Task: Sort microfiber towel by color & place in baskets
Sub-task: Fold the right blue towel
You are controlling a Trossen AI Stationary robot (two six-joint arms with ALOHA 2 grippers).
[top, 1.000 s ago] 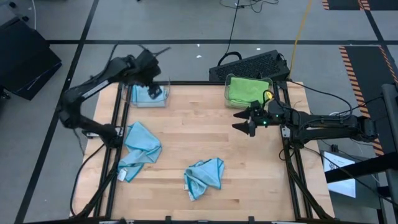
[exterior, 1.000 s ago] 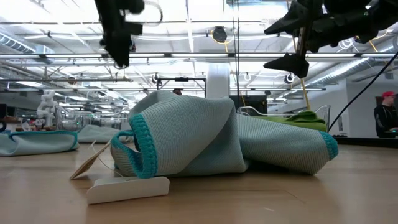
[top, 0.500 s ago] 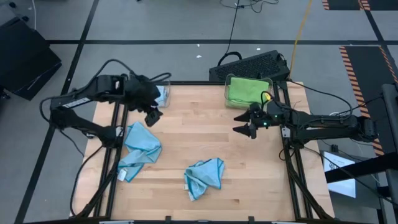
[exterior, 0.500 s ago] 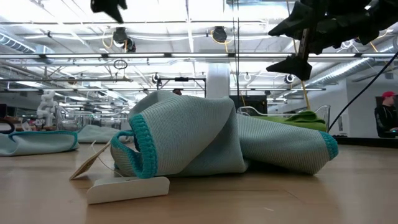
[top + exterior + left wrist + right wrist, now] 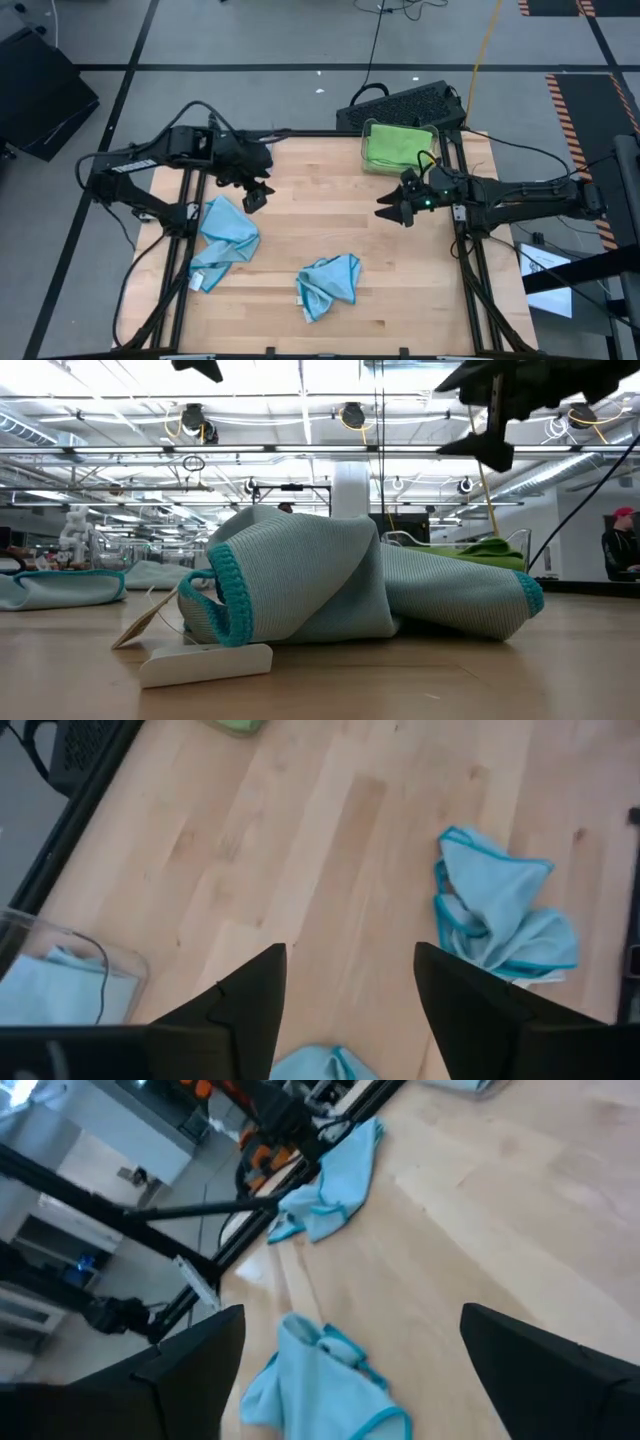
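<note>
Light-blue crumpled towels (image 5: pixel 327 283) (image 5: pixel 224 236) on wood; left end effector (image 5: pixel 254 194), right end effector (image 5: pixel 392 207) agape, empty.

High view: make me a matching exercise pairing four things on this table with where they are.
Things:
1. green towel
2. left gripper
3. right gripper
4. tagged blue towel

Places:
A. near the table's left edge
B. in the far right basket
C. open, over bare wood on the right half
D. open, over wood just beyond the left-edge towel

Pairs: 1-B, 2-D, 3-C, 4-A
</note>
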